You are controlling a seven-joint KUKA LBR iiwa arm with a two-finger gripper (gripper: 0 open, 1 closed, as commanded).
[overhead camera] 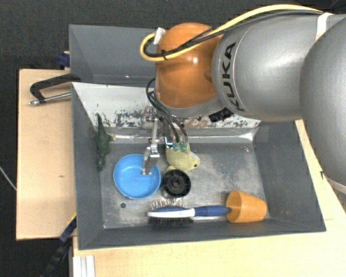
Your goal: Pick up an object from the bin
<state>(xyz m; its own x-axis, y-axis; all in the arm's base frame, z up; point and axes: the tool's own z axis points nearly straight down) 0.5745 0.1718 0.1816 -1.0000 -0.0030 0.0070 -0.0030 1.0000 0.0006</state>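
Observation:
My gripper (163, 158) hangs below the orange wrist cover, over the middle of the bin. It is open, and its left finger (149, 157) reaches down onto the right rim of a blue bowl (132, 179). The right finger sits just above a pale yellow rounded thing (184, 161). A black round knob-like thing (176, 182) lies just below the gripper, touching the bowl's right side. I see nothing held between the fingers.
A blue and white brush (185, 213) lies along the front wall, with its handle ending at an orange cup (246, 207) lying on its side. A dark green toy lizard (100, 144) lies by the left wall. The arm covers the bin's back right.

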